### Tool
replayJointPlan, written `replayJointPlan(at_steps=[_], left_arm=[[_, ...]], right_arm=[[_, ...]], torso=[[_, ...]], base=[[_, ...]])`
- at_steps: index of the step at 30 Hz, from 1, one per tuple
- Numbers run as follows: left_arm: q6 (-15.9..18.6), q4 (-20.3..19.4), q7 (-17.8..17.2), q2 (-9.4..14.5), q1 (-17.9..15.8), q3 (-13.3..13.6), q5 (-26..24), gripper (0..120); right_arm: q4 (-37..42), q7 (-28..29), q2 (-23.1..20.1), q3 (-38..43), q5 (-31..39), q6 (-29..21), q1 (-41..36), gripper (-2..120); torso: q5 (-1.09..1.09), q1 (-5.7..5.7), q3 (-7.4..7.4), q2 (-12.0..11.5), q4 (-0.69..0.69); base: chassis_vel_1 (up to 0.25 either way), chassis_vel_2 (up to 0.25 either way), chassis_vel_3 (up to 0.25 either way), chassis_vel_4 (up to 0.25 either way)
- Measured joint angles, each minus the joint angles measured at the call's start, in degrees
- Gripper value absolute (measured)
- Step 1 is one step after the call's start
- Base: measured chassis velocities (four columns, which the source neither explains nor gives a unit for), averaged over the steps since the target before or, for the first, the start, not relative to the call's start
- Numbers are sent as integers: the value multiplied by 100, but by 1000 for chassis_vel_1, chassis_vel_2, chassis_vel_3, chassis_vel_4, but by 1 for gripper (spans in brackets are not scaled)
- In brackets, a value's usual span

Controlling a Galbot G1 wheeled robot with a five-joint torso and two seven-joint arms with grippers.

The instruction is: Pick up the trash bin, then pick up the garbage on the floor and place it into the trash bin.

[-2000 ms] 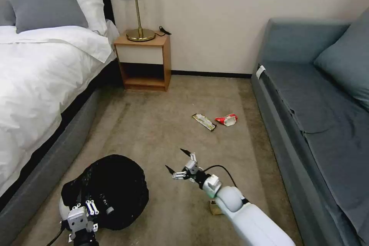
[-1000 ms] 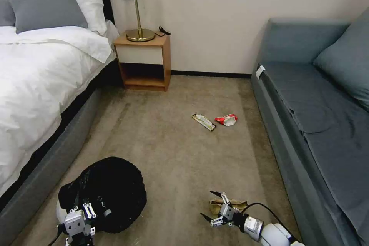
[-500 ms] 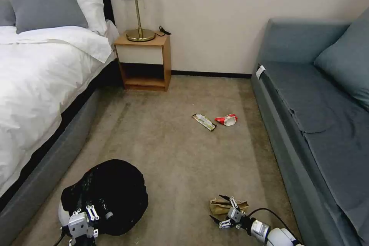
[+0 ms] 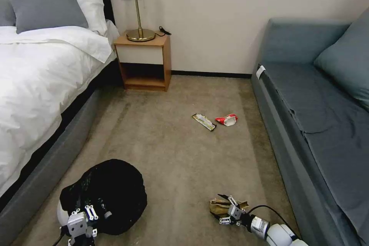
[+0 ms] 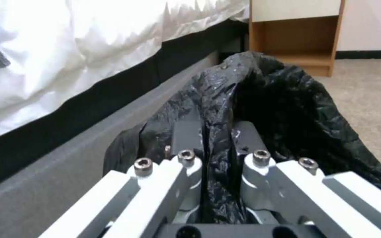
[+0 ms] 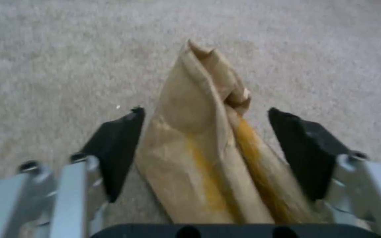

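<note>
The trash bin (image 4: 111, 192), white with a black bag (image 5: 278, 109) over its rim, hangs tilted at the near left above the carpet. My left gripper (image 4: 86, 213) is shut on the bag-covered rim, and the left wrist view shows both fingers (image 5: 186, 138) pinching the plastic. At the near right the crumpled brown paper (image 4: 225, 204) lies on the floor. My right gripper (image 4: 220, 206) is low over it and open, one black fingertip (image 6: 120, 138) on each side of the paper (image 6: 199, 158). Farther off lie a flat wrapper (image 4: 203, 122) and a red-and-white packet (image 4: 226, 119).
A bed (image 4: 34, 84) with a grey base runs along the left. A blue-grey sofa (image 4: 319, 123) lines the right. A wooden nightstand (image 4: 143, 61) with a lamp (image 4: 135, 4) stands at the back wall. Open carpet (image 4: 177, 153) lies between them.
My right gripper came back and down from mid-floor to the brown paper and now straddles it. The left gripper and bin have barely shifted.
</note>
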Motion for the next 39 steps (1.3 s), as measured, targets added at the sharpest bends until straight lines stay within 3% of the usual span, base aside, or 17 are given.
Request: replayJointPlan(at_steps=[4,6,7,10,12,20,39], left_arm=[[23,-30,0,24,-2,-43,-25,6],[54,-58,5,55,-9,-82,-49,6],[54,-58,5,55,-9,-82,-49,6],[76,-70,11,67,-25,-88,-56,6],[77,-74,13,68,-25,-88,-56,6],[82,-118,16,83,4,-91,-66,6],[58,-84,-50,48,-24,-276,-142,6]], right_arm=[[-63,-22,10,0,-45,-3,32,64],[-103,-49,25,3,-68,-7,58,51],[-103,-49,25,3,-68,-7,58,51],[-120,-77,34,19,-69,-14,65,36],[-122,-83,34,23,-69,-15,64,34],[-128,-125,44,71,-60,-14,18,2],[-144,-141,184,70,-119,39,89,0]], torso=[[0,0,0,0,0],[0,0,0,0,0],[0,0,0,0,0],[0,0,0,0,-1],[0,0,0,0,0],[-1,0,0,0,-1],[0,0,0,0,-1]], base=[[0,0,0,0],[0,0,0,0],[0,0,0,0],[0,0,0,0],[0,0,0,0],[0,0,0,0],[0,0,0,0]])
